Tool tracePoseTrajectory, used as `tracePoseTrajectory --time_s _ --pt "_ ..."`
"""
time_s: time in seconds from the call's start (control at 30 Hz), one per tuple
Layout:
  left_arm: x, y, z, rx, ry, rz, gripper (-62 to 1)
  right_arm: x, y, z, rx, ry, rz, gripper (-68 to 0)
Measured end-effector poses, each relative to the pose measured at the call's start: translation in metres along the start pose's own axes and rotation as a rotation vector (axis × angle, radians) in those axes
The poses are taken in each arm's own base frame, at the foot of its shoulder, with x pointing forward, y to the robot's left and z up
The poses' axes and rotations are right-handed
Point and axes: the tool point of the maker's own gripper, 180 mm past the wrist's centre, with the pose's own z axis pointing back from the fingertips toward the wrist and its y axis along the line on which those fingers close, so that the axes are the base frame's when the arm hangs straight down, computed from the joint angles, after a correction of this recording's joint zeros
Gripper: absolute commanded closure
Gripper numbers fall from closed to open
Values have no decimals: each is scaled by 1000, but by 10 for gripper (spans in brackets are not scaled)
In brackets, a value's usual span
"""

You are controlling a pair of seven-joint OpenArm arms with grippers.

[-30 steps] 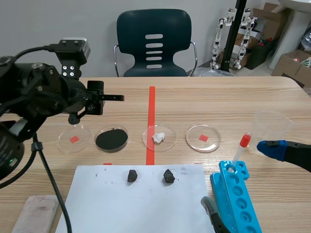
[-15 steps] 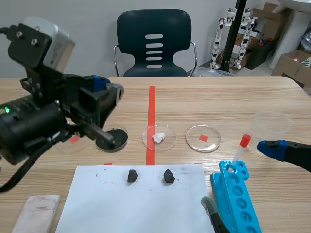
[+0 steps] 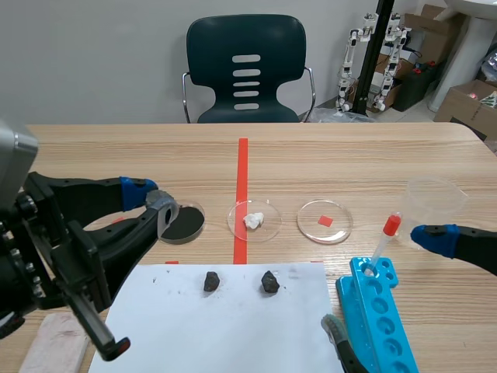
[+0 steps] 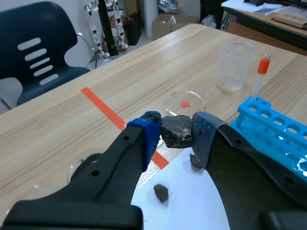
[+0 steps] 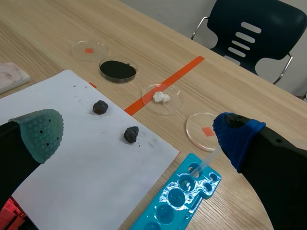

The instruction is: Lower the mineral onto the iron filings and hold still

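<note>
While the left hand [image 4: 175, 140] pinches a rough, dark grey lump of mineral [image 4: 176, 129] between its dotted pads, its arm slants in low from the left. The fingertips sit above the wooden counter [image 3: 349, 163], just beside fine black iron filings [image 3: 186, 224] in a shallow clear dish [image 3: 204, 218]. One small dark lump [image 3: 211, 281] and another [image 3: 269, 281] lie on a white paper sheet [image 3: 233, 334]. The right hand [image 5: 139, 125] hangs spread wide near a blue plastic rack [image 5: 192, 189].

Rough dark mineral [image 4: 176, 132] held aloft, black iron filings [image 5: 118, 70] in dish [image 5: 135, 72]
</note>
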Motion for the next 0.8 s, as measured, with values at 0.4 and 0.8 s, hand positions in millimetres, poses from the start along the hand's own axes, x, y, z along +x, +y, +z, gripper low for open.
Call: tracePoseTrajectory --time_s 0.4,0.8 --pt "-17 -10 24 13 49 23 -113 0 0 0 0 0 0 -679" --pt "-20 -24 33 -22 49 -18 -113 0 0 0 0 0 0 -679"
